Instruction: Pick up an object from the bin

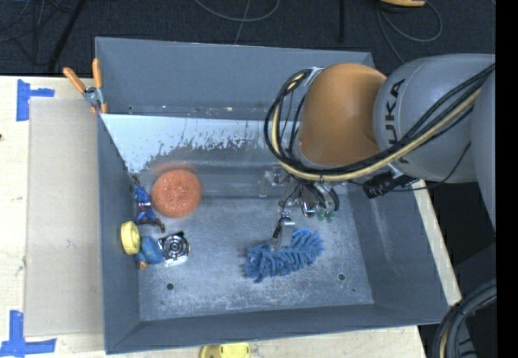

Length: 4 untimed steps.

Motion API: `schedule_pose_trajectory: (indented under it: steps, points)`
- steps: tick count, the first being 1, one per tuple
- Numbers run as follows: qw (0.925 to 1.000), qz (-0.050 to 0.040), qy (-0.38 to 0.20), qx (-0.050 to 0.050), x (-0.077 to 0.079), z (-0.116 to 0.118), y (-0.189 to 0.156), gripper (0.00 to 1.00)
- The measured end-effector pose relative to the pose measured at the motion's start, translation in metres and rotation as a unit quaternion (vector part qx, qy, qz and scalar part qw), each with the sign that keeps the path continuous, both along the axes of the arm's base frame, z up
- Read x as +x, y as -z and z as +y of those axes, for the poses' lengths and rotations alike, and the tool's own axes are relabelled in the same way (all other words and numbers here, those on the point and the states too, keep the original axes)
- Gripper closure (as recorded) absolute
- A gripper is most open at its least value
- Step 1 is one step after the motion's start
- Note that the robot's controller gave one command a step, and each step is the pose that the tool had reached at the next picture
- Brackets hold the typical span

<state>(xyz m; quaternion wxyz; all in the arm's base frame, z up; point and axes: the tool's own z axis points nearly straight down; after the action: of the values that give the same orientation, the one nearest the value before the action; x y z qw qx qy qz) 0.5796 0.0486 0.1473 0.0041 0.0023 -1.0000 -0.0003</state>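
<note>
The grey metal bin (pixel 243 81) holds six loose things. Nearest the jaws is one blue shaggy cloth piece (pixel 283 255) with thick tufted strands, lying on the floor at about 5 o'clock from the bin's middle. The arm (pixel 437 121), with its orange cover (pixel 340 113) and looped cables (pixel 279 117), reaches in from 3 o'clock. Its jaws hang low at the cloth's 11 o'clock edge. I cannot tell whether they are spread or pressed together, nor whether they touch the cloth.

Well apart, at 10 o'clock, sits one orange ball (pixel 176 192). At 9 o'clock is a tight cluster: one yellow round piece (pixel 129 237), one silvery round metal piece (pixel 174 247), and two small blue pieces (pixel 142 199) (pixel 150 250), one above and one just beside the yellow one.
</note>
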Motion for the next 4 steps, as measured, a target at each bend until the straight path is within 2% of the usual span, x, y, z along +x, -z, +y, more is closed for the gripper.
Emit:
schedule_pose_trajectory:
  steps: [1,2,3,4]
  points:
    - [1.0,-0.0037,0.0,0.0,0.002,0.0,-0.004,0.0]
    - [1.0,-0.0066,-0.001,0.0,-0.017,-0.018,0.048,0.0]
    - [0.9987,-0.0044,-0.051,0.0,-0.021,-0.007,0.075,1.0]
    - [0.9987,-0.0044,-0.05,0.0,-0.021,-0.007,0.075,1.0]
